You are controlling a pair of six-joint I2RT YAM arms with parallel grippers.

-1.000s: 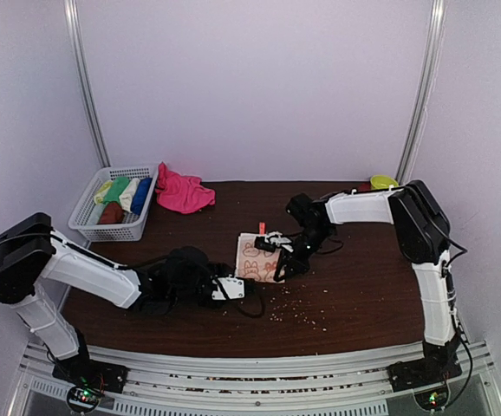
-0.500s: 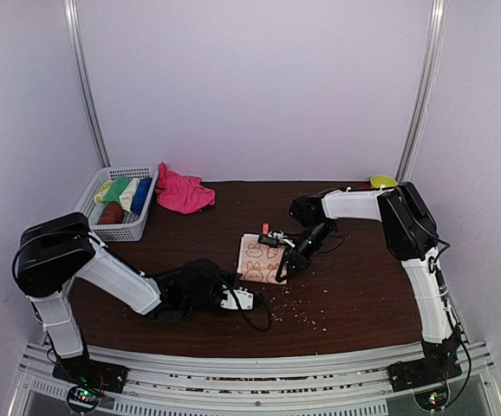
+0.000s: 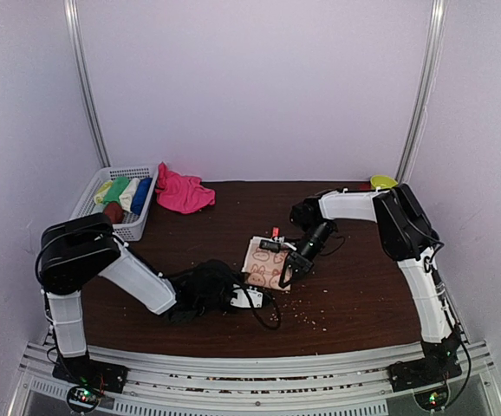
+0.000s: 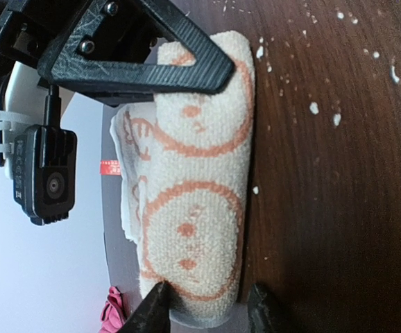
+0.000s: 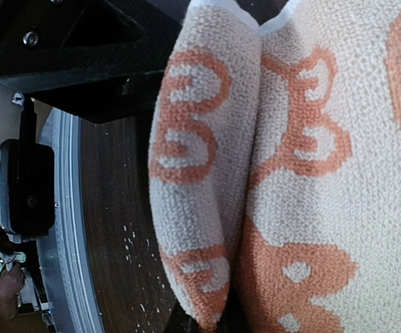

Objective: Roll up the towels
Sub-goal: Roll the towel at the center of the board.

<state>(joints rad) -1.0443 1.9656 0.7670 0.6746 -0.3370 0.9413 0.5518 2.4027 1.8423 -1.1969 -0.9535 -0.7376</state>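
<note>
Mid-table, peach towel [image 3: 263,263] roll lies left-right; right gripper [image 3: 287,270] clamps it, left gripper [image 4: 209,311] agape

Soft, even light with a faint violet cast fills the overhead view, and shadows on the dark table [image 3: 363,286] are weak. Both my wrist cameras render the peach towel [image 5: 311,173] sharply. Their backgrounds go soft, the left one's washed out.

You see basket [image 3: 112,232]: white mesh | pink towel [image 3: 181,192] beside it: plain | patterned towel [image 4: 193,208]: cream, orange rings | table [image 3: 354,286]: dark brown
</note>
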